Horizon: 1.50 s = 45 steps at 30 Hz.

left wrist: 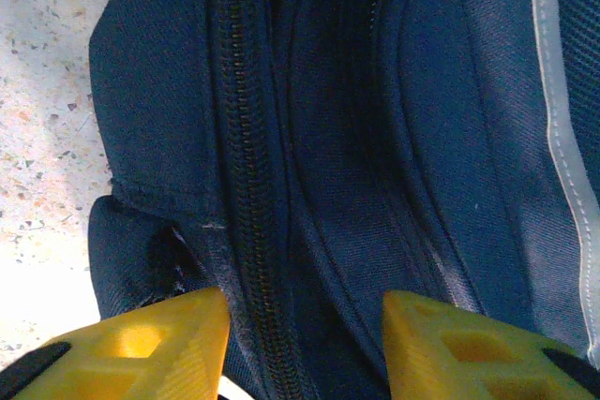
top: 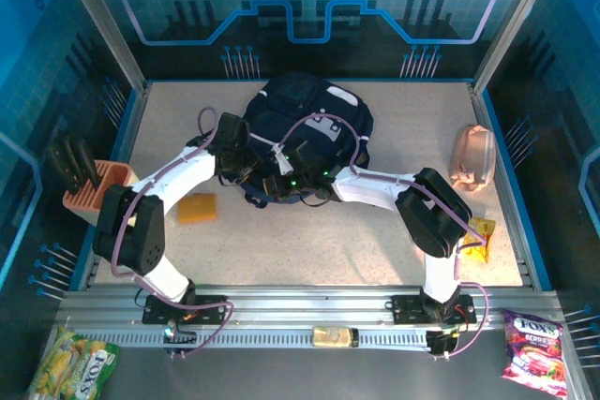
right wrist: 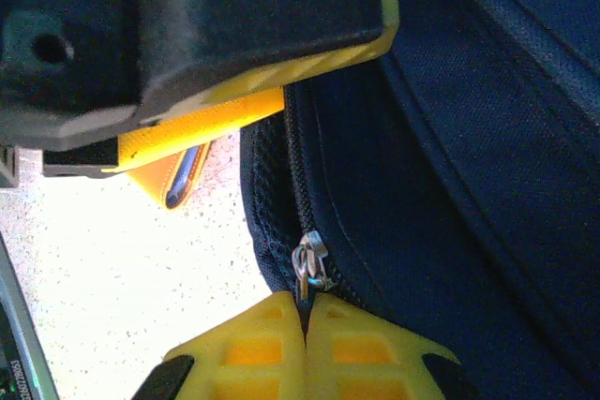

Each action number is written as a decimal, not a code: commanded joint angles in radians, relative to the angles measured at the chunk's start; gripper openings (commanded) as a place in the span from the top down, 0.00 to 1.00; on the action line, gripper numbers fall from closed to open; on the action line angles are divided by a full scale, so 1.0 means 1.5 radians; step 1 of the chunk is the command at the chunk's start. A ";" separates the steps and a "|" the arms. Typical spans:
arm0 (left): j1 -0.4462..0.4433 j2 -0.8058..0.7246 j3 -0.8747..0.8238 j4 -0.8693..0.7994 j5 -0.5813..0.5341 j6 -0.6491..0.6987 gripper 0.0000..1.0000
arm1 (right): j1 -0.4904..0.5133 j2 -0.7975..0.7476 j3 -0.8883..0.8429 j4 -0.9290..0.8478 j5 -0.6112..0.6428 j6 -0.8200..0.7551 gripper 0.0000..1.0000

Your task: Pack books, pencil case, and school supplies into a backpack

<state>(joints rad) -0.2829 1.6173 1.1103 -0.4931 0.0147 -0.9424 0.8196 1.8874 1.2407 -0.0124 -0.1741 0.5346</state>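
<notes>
The dark navy backpack (top: 305, 124) lies at the back middle of the table. My right gripper (right wrist: 305, 304) is shut on the tab of its metal zipper pull (right wrist: 310, 264) at the bag's near edge. My left gripper (left wrist: 305, 302) is just to the left of it on the bag, its yellow fingers (left wrist: 169, 334) apart, with a zipper line (left wrist: 246, 194) and a fold of navy fabric between them. The pinkish-tan pencil case (top: 473, 156) lies at the right edge. A flat orange-yellow pad (top: 198, 208) rests left of the bag. The books are out of view.
A pink rack (top: 94, 186) holding black pieces stands at the left edge. A small yellow packet (top: 476, 236) lies near the right arm's elbow. Snack bags (top: 534, 351) sit outside the table, beyond the front rail.
</notes>
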 commanded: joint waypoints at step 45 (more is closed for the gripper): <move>0.007 -0.102 -0.039 -0.002 -0.005 0.073 1.00 | -0.220 -0.230 -0.314 -0.019 0.242 -0.036 1.00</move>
<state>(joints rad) -0.2966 1.5146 1.0702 -0.4881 0.0257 -0.8829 0.5430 1.5337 0.7517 0.0082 0.1478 0.4698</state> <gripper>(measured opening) 0.064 0.050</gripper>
